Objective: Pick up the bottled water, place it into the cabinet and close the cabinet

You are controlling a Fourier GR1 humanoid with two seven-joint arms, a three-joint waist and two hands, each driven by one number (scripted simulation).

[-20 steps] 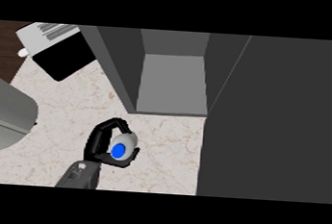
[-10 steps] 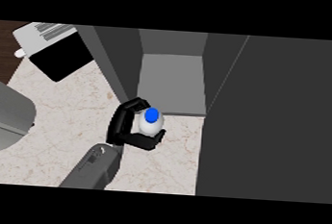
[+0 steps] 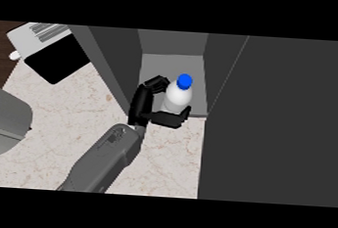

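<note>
Water bottle [image 3: 177, 98] with a blue cap [image 3: 185, 79] sits in the grip of one black hand [image 3: 149, 107]. It is a clear, pale bottle, and it stands almost upright with the cap pointing toward 12 o'clock. The fingers curl round the left side of the bottle and the thumb wraps across its bottom part, so the hand is clamped on the bottle. A grey forearm [image 3: 104, 161] comes up from 7 o'clock to reach it. From this one view I cannot tell for sure which arm it is; it comes in at the left of the lower edge, so I take it as the left one. No other hand shows.

The bottle is at the mouth of the cabinet [image 3: 171, 62], just inside its open front, over the pale grey floor of the cabinet. The cabinet has dark grey walls on both sides of the bottle. The cabinet door [image 3: 280, 123] is a big dark panel that fills the 3 o'clock side of the view, and it stands open.

The tabletop [image 3: 63, 124] is light, speckled stone. At 10 o'clock from the hand sits a white box with a black front [image 3: 49, 47]. At 8 o'clock, at the left edge, is part of a big grey rounded thing [image 3: 1, 120]; I cannot tell what it is.
</note>
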